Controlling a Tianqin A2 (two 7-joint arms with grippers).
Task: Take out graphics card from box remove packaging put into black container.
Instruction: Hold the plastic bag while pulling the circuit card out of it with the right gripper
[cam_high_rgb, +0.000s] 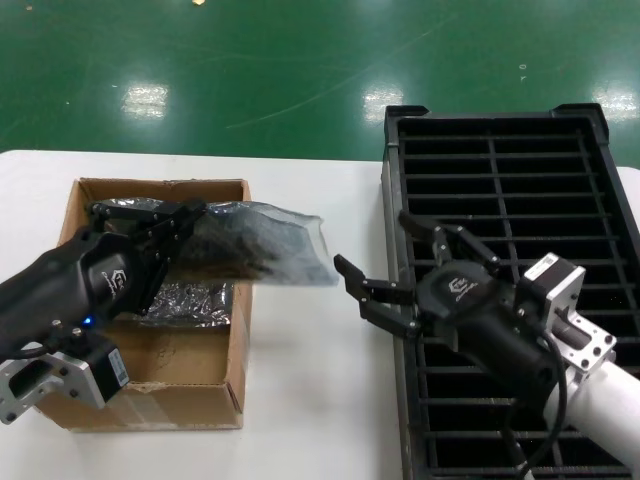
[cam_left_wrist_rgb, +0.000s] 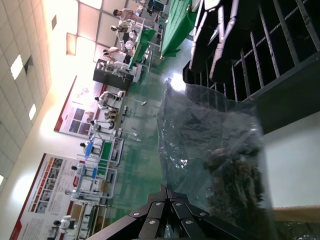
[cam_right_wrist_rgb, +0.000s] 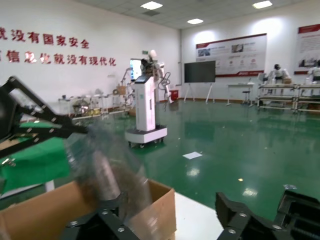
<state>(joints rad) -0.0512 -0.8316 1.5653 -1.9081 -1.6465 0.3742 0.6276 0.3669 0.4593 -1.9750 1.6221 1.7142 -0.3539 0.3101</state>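
My left gripper (cam_high_rgb: 183, 222) is shut on one end of the packaging (cam_high_rgb: 268, 245), a translucent grey bag held level above the box (cam_high_rgb: 150, 375). Through the bag the graphics card (cam_high_rgb: 222, 247) shows as a dark shape. The left wrist view shows the jaws (cam_left_wrist_rgb: 168, 192) closed on the bag's edge, with the packaging (cam_left_wrist_rgb: 210, 150) stretching away from them. My right gripper (cam_high_rgb: 375, 248) stands open just beyond the bag's free end, over the table beside the black container (cam_high_rgb: 500, 150). In the right wrist view the packaging (cam_right_wrist_rgb: 105, 170) hangs in front of the open right gripper (cam_right_wrist_rgb: 170, 225).
Another crinkly silver bag (cam_high_rgb: 192, 300) lies inside the box. The black container's near wall (cam_high_rgb: 392, 200) stands right behind my right gripper. White table (cam_high_rgb: 310, 400) lies between box and container. The table's far edge meets a green floor (cam_high_rgb: 250, 80).
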